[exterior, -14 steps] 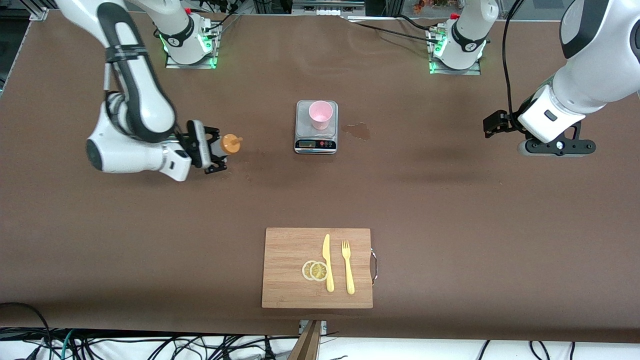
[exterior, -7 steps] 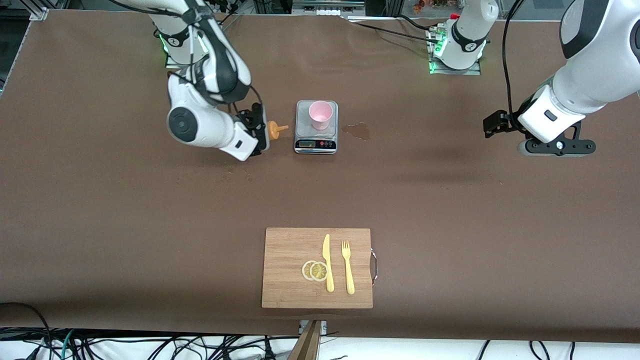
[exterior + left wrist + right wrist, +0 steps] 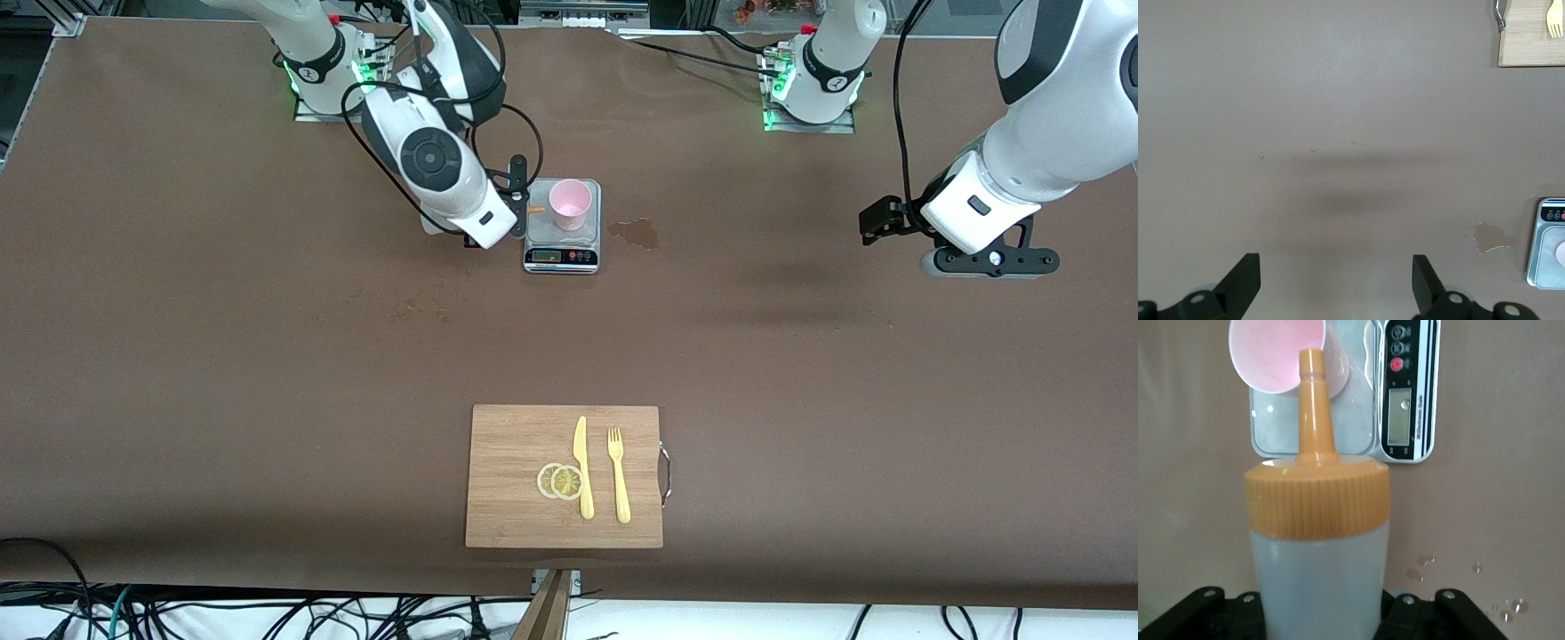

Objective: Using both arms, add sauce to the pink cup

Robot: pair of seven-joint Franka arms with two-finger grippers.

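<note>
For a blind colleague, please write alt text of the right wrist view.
The right gripper holds the sauce bottle, its orange nozzle pointing at the pink cup on the grey scale. Droplets dot the brown table.

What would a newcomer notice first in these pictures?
The right gripper holds the sauce bottle tipped, nozzle at the pink cup on the grey scale. Nearer the camera, a wooden board carries a knife, fork and lemon slices. The left gripper waits open over bare table.
</note>
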